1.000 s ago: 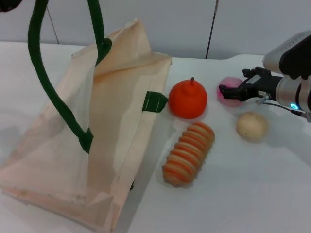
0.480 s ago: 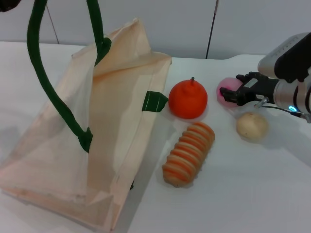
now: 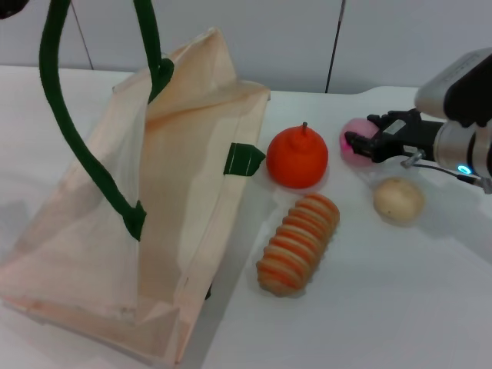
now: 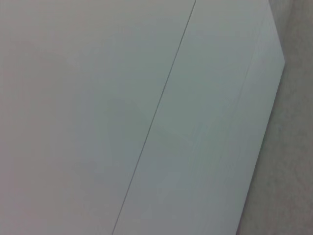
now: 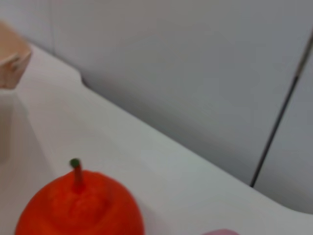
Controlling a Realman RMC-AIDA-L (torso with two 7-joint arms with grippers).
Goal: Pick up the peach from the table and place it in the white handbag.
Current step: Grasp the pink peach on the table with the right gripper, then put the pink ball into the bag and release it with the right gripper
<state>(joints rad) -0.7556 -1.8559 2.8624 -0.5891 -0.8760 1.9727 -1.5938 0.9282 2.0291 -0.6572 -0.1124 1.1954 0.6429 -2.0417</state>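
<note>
The peach (image 3: 352, 141), a small pale-pink ball with a magenta patch, sits toward two o'clock on the white table (image 3: 400, 307), and the black fingers of the right gripper (image 3: 361, 142) close around it from the right side. Going left to right in the head view: the white handbag (image 3: 169, 223) fills the nine o'clock side, a big cream tote lying slanted with its mouth gaping upward. One dark green handle (image 3: 73, 131) is drawn up to the eleven o'clock corner, where a dark scrap of the left gripper (image 3: 11, 8) shows; whether its fingers are open or closed cannot be told. Just right of the bag rests a bright orange stemmed fruit (image 3: 297, 157), and below it, toward five o'clock, a ribbed orange-and-tan roll (image 3: 298, 243). The peach lies just right of the orange fruit, and a beige ball (image 3: 398, 200) lies near the gripper at four o'clock of it.

The step appears to be securing the grasp. To do it well, the fingers should pinch across the widest part of the peach, since a round ball can squirt out. The lift should go straight up first to clear the orange fruit's stem, then travel toward nine o'clock over the bag's open mouth before letting go.
</note>
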